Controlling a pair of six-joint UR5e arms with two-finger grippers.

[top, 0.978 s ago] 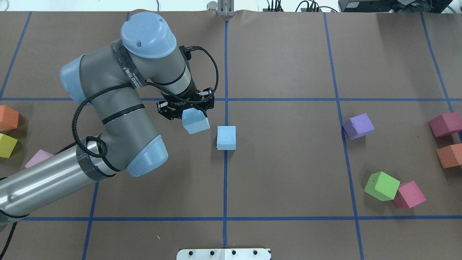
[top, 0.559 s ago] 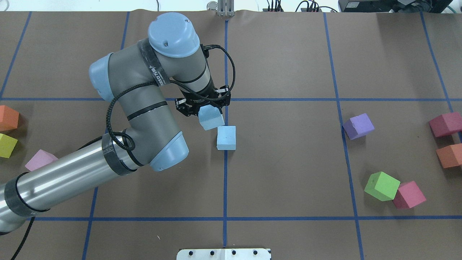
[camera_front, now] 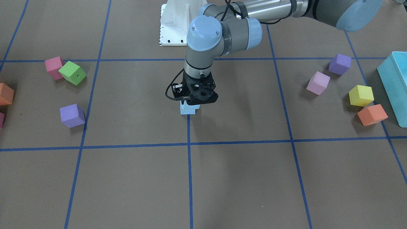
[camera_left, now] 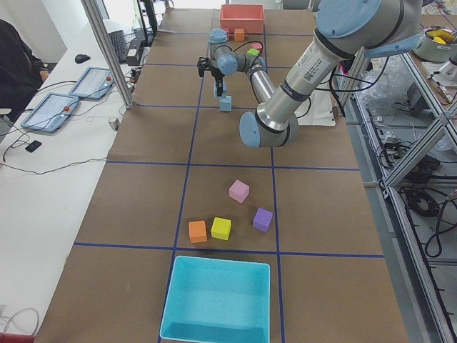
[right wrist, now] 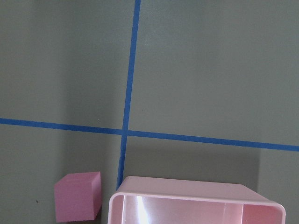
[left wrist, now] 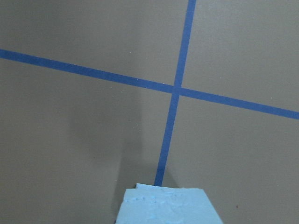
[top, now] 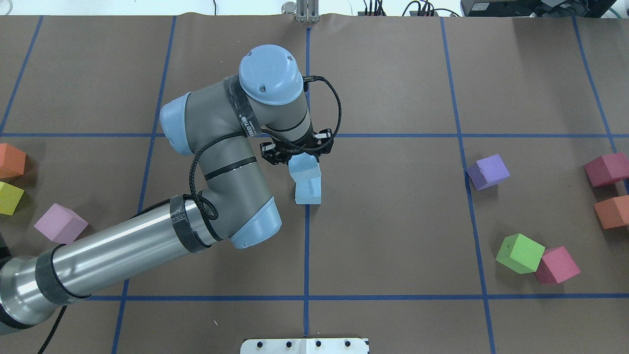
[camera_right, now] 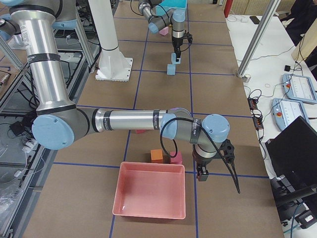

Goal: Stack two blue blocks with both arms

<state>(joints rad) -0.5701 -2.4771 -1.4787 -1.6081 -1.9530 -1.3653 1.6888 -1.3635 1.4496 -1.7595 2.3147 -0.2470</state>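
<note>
My left gripper is shut on a pale blue block and holds it over the far part of the second blue block, which rests on the table's centre line. I cannot tell if the two touch. In the front-facing view the gripper hides most of both; a blue block shows beneath it. The left wrist view shows the held block at the bottom edge. My right gripper shows only in the right side view, next to a red bin; I cannot tell if it is open.
Purple, green, pink, dark red and orange cubes lie on the right. Orange, yellow and light pink cubes lie on the left. A teal bin stands at the left end.
My left arm has carried the blue block to the right, from beside the table block to over its far part.
</note>
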